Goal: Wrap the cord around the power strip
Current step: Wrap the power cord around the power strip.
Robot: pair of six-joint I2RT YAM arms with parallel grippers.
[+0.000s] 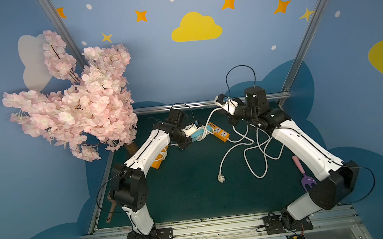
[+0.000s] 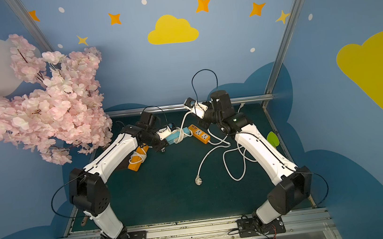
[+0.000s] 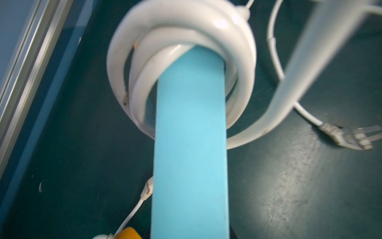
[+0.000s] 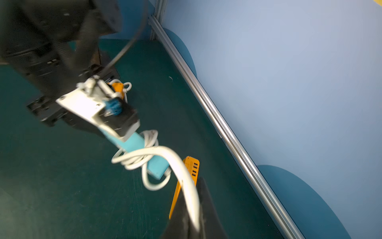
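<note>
**Mid-wrap: strip in left hand, cord pinched in right**

The left hand [image 1: 189,138] is pressed together on one end of the blue power strip [image 3: 190,144] and holds it clear of the worktop [image 1: 188,186]. The strip's long axis runs straight out from that hand, and its free end points toward the right arm.

The white cord [image 3: 182,27] already makes a few loose turns near the far end of the strip. From the coils, one run climbs to the right hand [image 4: 194,219], which pinches it between its fingers. That hand sits above and beyond the strip's free end.

For the next turn, the cord lies across the strip's axis, so the right hand is the one placed to circle it. The left hand only needs to hold the strip steady.

More cord lies loose on the worktop below the right arm and ends at a plug [image 1: 221,179]. An orange power strip [image 1: 219,131] lies just off the blue strip's free end, and its own lead joins the same tangle. Which run belongs to which strip is hard to tell.

There is a risk that the loose turns slide off the open end.
</note>
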